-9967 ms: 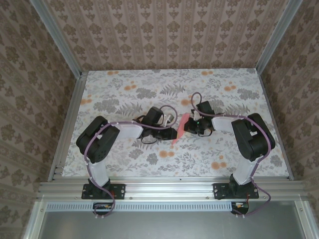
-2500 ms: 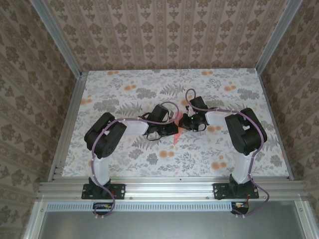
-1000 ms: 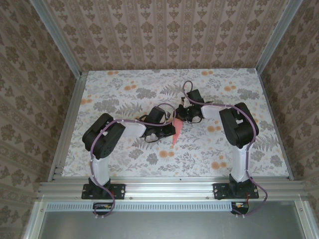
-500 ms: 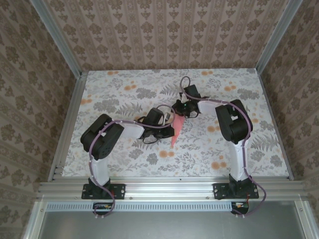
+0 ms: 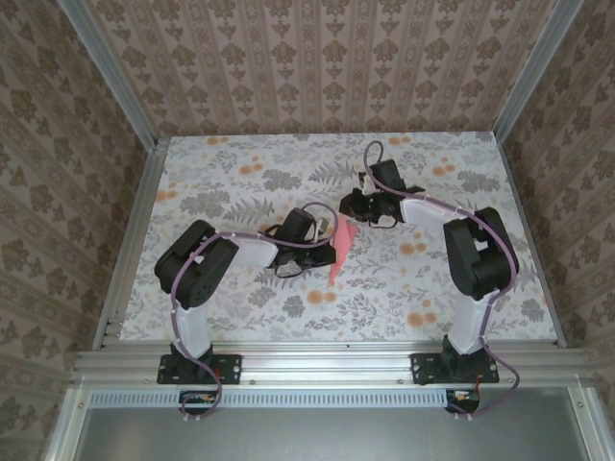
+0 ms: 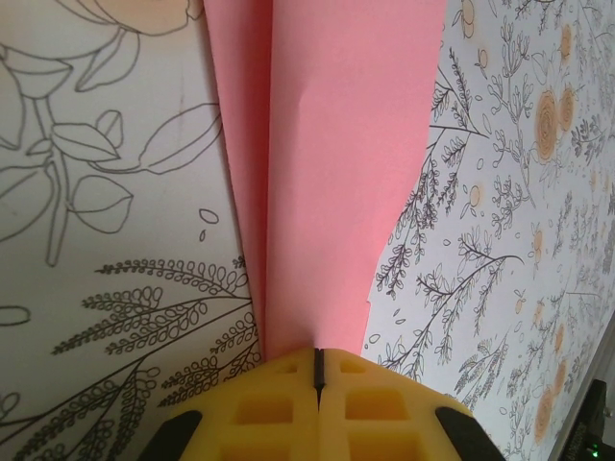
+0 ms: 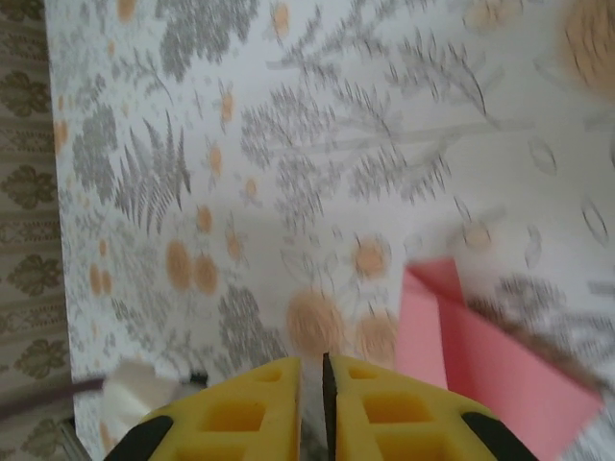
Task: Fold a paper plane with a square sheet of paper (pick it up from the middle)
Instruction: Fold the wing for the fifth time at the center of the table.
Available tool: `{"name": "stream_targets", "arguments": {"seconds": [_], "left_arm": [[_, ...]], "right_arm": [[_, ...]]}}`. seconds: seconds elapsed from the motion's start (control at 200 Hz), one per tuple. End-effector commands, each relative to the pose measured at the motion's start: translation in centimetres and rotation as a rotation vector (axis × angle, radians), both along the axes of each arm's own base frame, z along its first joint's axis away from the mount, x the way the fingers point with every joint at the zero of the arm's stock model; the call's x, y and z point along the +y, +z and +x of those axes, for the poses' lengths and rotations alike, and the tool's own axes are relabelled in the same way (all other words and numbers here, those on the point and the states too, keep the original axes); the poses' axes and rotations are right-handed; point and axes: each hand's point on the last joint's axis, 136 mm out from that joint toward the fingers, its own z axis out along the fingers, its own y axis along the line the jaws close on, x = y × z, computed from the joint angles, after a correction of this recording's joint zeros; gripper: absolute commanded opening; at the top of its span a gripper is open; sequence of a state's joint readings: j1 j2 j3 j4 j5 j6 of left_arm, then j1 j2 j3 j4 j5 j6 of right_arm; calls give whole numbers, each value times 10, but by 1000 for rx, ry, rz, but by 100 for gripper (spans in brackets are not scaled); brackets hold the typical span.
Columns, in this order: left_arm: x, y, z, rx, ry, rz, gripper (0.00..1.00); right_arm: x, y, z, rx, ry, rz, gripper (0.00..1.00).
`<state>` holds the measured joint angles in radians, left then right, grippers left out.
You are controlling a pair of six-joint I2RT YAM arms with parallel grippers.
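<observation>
One pink plane is near the centre of the one surface. Two arms reach over it: the left arm at 8 o'clock, the right arm at 4 o'clock. Each carries one pair of jaws, two pairs altogether.

Bright, even light (right wrist view blurred).

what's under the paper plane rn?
The flower-print tabletop shows on both sides of the paper plane; the patch beneath it is covered. The left gripper clamps its near end.
</observation>
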<state>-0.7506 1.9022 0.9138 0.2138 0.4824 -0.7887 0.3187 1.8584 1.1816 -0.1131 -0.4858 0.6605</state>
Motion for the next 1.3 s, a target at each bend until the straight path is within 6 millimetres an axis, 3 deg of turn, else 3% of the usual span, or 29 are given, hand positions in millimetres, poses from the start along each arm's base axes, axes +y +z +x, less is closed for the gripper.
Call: {"name": "stream_targets", "arguments": {"seconds": [0.0, 0.1, 0.295, 0.67, 0.805, 0.935, 1.1, 1.29], "left_arm": [[35, -43, -33, 137, -8, 176, 5], [33, -40, -32, 132, -10, 168, 5], [34, -38, -31, 134, -3, 171, 4], [30, -30, -27, 131, 3, 147, 5], [22, -19, -24, 120, -11, 101, 7], [10, 6, -13, 83, -16, 20, 11], [-1, 32, 7, 29, 7, -69, 15], [1, 36, 27, 2, 61, -81, 16]], "right_arm": [[-13, -15, -28, 37, 21, -65, 23], [-23, -23, -40, 39, 36, -115, 28], [-21, -37, -53, 37, 121, -125, 36], [-8, -62, -49, 88, 215, -113, 31], [-11, -72, -50, 117, 214, -140, 24], [-15, -83, -54, 150, 209, -177, 22], [-22, -96, -60, 190, 202, -249, 27], [-34, -108, -67, 235, 192, -368, 30]]}}
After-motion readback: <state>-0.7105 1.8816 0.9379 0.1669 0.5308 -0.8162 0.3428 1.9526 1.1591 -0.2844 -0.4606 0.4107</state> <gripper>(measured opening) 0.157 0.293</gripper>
